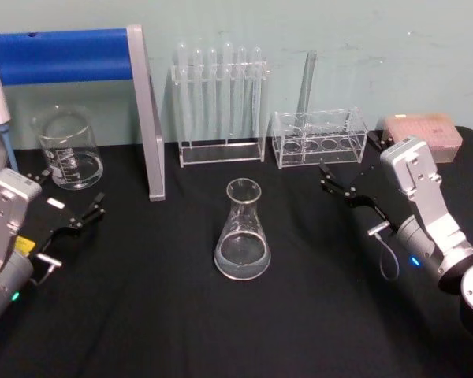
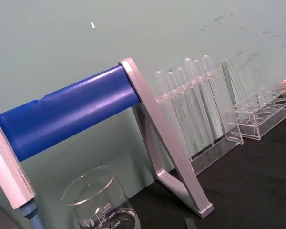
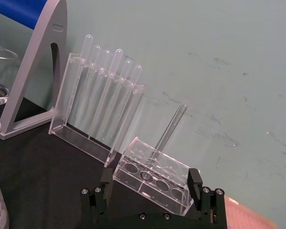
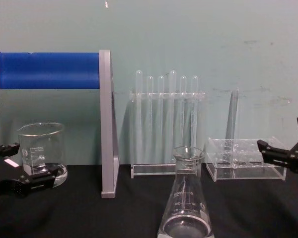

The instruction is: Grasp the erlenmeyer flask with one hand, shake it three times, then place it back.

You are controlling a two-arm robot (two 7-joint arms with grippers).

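At the left edge of the black surface [image 1: 142, 315] the left gripper [image 1: 71, 213] hangs low, its fingers spread wide and holding nothing. It sits just in front of the glass beaker [image 1: 67, 150], with the blue roller stand [image 1: 146, 118] beyond it.

The erlenmeyer flask [image 1: 242, 232] stands upright in the middle of the surface, on its wide base, neck pointing straight up, with a little clear liquid at the bottom. Nothing touches it. It stands out in front of the tall test tube rack [image 1: 221, 102], apart from it, and the low clear rack [image 1: 319, 138] sits back toward the wall on its right.

The right gripper [image 1: 351, 185] hovers in front of that low rack, fingers also parted wide and empty, pointing roughly toward the middle of the surface. From there the flask lies toward the robot's left and a little nearer to the body.

Both arms sit clear of the flask, but the right one looks to me rather the nearer. Since the flask's long axis is vertical, I judge that a level, sideways reach at the neck or upper cone would suit the grasp.
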